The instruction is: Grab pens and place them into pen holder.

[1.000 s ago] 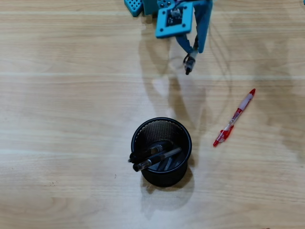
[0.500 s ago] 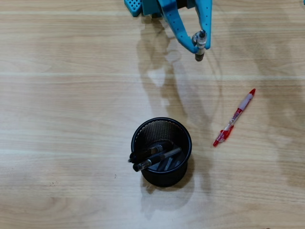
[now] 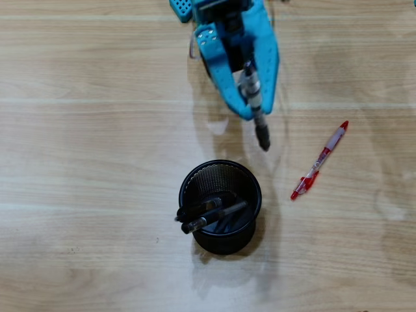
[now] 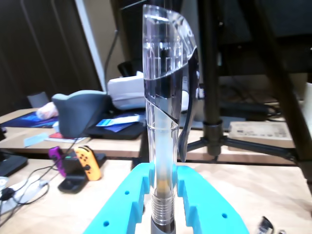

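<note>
My end effector (image 3: 252, 104) is clamped on a clear-barrelled pen (image 3: 255, 107) short of the pen holder (image 3: 220, 207) (2 pens (image 3: 209, 216) already lean inside), so I could release early and bounce it onto the tabletop (image 3: 91, 149).

Bright, even light is falling from above, glaring in pale bands across the wooden table (image 3: 97, 130) and throwing soft, doubled shadows around the pen holder (image 3: 220, 207). In the wrist view the clear pen (image 4: 165, 122) is catching highlights, while the room behind is staying dim and soft.
</note>
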### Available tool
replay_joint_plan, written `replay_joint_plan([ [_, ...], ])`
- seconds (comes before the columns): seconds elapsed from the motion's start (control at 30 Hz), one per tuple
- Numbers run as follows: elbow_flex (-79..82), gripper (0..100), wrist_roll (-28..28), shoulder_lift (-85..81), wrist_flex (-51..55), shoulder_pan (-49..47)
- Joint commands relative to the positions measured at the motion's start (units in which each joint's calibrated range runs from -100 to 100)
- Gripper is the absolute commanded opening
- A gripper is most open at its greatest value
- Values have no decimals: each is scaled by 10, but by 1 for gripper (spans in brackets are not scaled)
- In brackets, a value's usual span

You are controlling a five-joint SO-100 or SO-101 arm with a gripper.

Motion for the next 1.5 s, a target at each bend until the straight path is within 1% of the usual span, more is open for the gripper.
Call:
replay_joint_plan([
  [0.0, -5, 2, -2, 24, -15, 36],
  [0.2, 1, 2, -2, 68, -15, 63],
  [0.53, 1, 3, -3, 113, -15, 56],
  [0.6, 1, 6, -3, 113, -15, 56],
  [0.73, 1, 17, -3, 113, -15, 55],
  [0.8, 4, 20, -3, 109, -15, 51],
  [0.97, 26, 20, -3, 95, -15, 45],
  [1.13, 68, 19, 1, 35, -7, 15],
  [1.23, 106, 15, 1, -7, -6, -1],
  [1.27, 134, 10, 1, -37, -6, -12],
  [1.37, 174, 2, 1, -75, -6, -24],
  [1.47, 217, 2, 0, -104, -6, -39],
])
